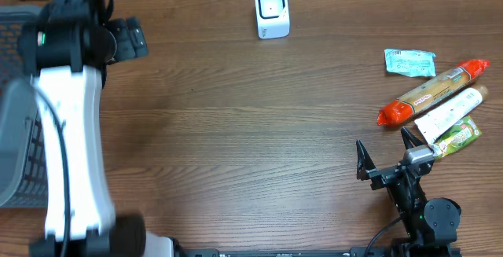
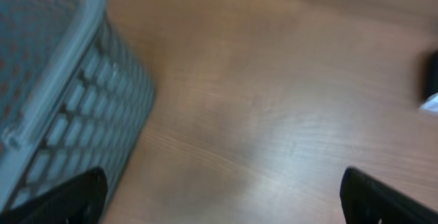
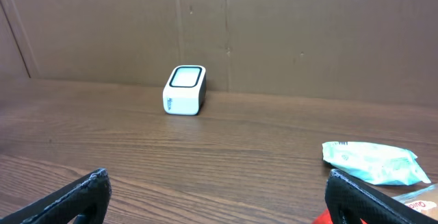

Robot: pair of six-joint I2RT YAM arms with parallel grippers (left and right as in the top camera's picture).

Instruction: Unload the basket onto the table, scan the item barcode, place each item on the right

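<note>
A white barcode scanner [image 1: 272,11] stands at the table's far middle and also shows upright in the right wrist view [image 3: 185,90]. Several items lie at the right: a teal packet [image 1: 409,62] [image 3: 373,162], a red-capped tube [image 1: 432,92], a white tube [image 1: 449,112] and a green pouch [image 1: 458,137]. My right gripper [image 1: 383,143] [image 3: 219,190] is open and empty, low near the front edge, its right finger close to the white tube and pouch. My left gripper [image 1: 130,38] [image 2: 222,196] is open and empty at the far left, above bare wood beside the basket.
A grey mesh basket [image 1: 16,131] [image 2: 61,80] sits at the left edge under the left arm. A brown cardboard wall [image 3: 274,32] backs the table behind the scanner. Bare wooden tabletop [image 1: 251,131] lies between the basket and the items.
</note>
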